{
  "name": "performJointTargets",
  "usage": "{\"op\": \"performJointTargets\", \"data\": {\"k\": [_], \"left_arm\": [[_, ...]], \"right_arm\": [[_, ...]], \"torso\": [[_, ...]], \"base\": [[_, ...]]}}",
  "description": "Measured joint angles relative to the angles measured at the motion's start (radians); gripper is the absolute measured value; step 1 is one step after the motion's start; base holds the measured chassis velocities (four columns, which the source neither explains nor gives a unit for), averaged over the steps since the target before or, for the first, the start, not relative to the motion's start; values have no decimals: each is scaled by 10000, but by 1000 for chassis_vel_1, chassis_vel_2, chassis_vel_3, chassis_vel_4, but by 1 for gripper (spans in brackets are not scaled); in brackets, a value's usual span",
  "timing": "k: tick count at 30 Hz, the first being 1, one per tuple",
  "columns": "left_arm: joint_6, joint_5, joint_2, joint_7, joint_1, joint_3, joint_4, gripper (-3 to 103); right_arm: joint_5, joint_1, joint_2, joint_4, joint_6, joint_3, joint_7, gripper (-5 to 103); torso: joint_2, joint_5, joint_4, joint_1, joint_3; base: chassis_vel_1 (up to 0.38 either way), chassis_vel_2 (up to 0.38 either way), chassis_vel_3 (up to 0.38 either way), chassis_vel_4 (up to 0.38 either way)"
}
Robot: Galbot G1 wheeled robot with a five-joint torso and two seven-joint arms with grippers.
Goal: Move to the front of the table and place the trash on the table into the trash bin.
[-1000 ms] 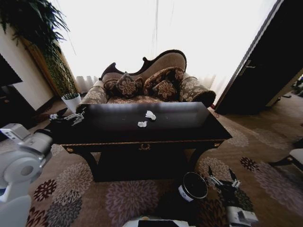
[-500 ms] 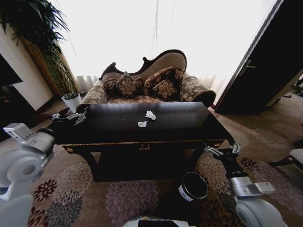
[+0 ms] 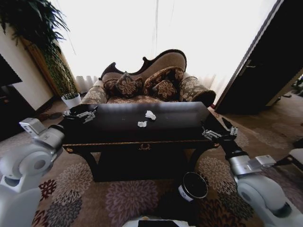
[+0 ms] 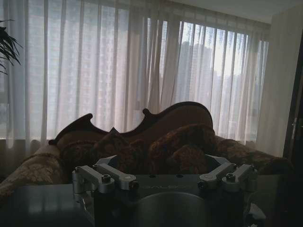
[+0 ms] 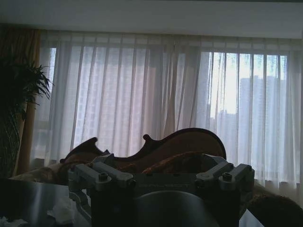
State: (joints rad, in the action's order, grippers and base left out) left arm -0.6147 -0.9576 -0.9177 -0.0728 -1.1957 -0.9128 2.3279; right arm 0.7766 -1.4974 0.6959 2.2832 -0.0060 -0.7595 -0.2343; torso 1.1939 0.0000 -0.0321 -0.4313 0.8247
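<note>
The table (image 3: 118,135) is squarely ahead, its glossy dark top running left to right in front of the patterned sofa (image 3: 147,82). Two crumpled white paper wads (image 3: 146,119) lie close together near the middle of the top, toward the far edge; a dark can cannot be made out on the reflective surface. The trash bin (image 3: 193,186) stands on the carpet below the near edge, right of centre.

The left gripper (image 3: 83,114) is held over the far-left corner of the table with its fingers spread and nothing between them. The right gripper (image 3: 218,133) is at the right end, just above the near-right corner, likewise spread and empty. In the right wrist view a pale wad (image 5: 60,211) is seen on the tabletop beyond the open fingers (image 5: 99,177).

The step in hand is judged to be the reach for the first wad — nothing has been picked up yet. It would be done well if the right gripper were used, being on the bin's side. The fingers should be brought down around one wad alone and closed gently, since light paper may slide on the polished top. The wad should then be lifted clear of the gold-trimmed edge before being carried down over the bin's mouth.
</note>
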Motion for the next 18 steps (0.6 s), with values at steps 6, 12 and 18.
{"op": "performJointTargets", "data": {"k": [6, 12, 18], "left_arm": [[-11, 172, -149, 19, -374, -198, 146, 100], [-12, 188, -143, 32, -645, -532, 203, 100], [-12, 239, -243, 54, -797, -644, 285, 100]], "right_arm": [[2155, 3000, -1429, -1051, -623, 2241, -464, 100], [3212, 5341, -2092, -1896, -935, 3856, -418, 100], [3777, 8845, -2232, -2896, -1368, 6871, 123, 100]], "torso": [[-1, 3, -2, -2, 1], [-1, -3, 0, -1, 0], [-1, -1, -2, -1, 0]], "base": [[0, 0, 0, 0], [0, 0, 0, 0], [0, 0, 0, 0]]}}
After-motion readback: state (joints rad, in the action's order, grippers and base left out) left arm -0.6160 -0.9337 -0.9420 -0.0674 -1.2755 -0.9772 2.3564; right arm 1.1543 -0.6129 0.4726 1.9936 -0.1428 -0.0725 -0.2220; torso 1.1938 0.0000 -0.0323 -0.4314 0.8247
